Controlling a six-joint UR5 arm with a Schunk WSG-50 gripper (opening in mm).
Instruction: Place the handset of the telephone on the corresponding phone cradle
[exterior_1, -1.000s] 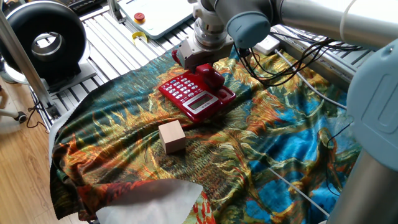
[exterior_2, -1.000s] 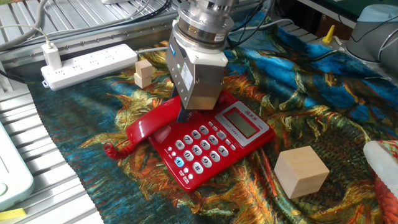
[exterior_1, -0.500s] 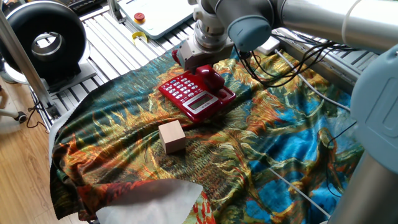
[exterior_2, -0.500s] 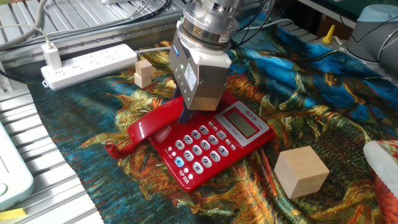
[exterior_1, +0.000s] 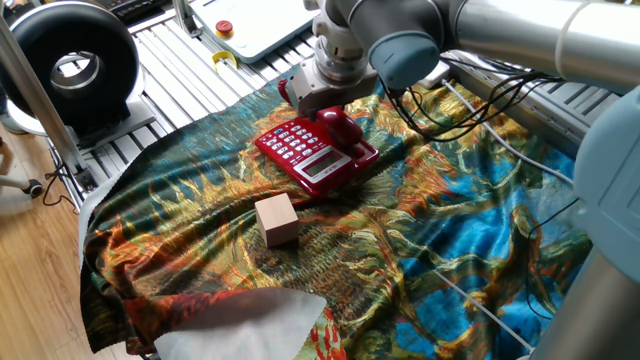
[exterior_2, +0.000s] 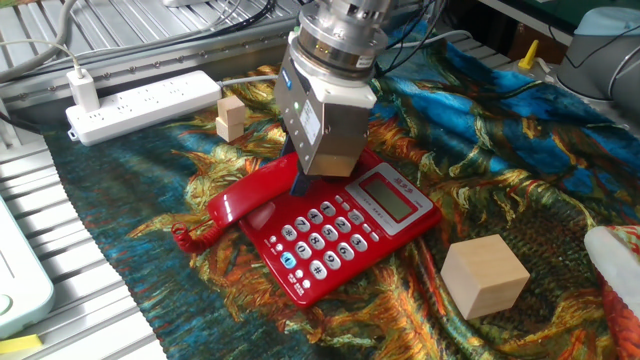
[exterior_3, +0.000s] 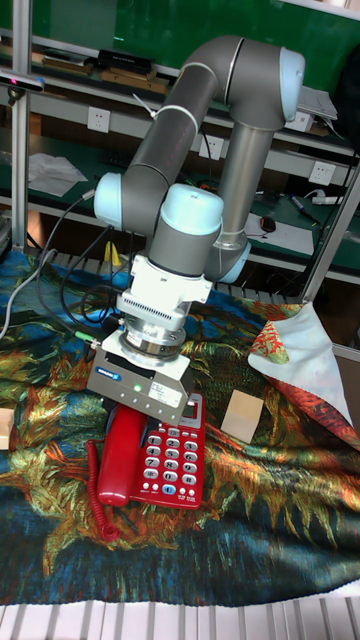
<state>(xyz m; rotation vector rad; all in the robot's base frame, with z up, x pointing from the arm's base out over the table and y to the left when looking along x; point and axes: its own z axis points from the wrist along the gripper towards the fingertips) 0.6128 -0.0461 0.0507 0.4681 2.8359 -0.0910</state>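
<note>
The red telephone (exterior_2: 350, 225) (exterior_1: 310, 155) (exterior_3: 172, 460) lies on the patterned cloth with its keypad and grey display facing up. The glossy red handset (exterior_2: 245, 200) (exterior_1: 340, 125) (exterior_3: 118, 460) stretches along the base's buttonless edge, over the phone cradle, which it and the gripper hide. Its one end juts past the base, and the red cord (exterior_2: 185, 237) (exterior_3: 98, 500) curls beside it. My gripper (exterior_2: 300, 185) (exterior_1: 325, 106) (exterior_3: 140, 408) stands slightly tilted over the handset. The fingers reach down onto the handset and are mostly hidden under the gripper's body.
A tan wooden cube (exterior_2: 484, 276) (exterior_1: 277, 218) (exterior_3: 240, 415) sits on the cloth near the phone's display end. Two small wooden blocks (exterior_2: 231, 116) and a white power strip (exterior_2: 140, 100) lie behind the handset. A corner of the patterned cloth is folded over, showing its white underside.
The gripper has crept slightly sideways over the phone, and the handset's free end and cord have shifted a little with it.
</note>
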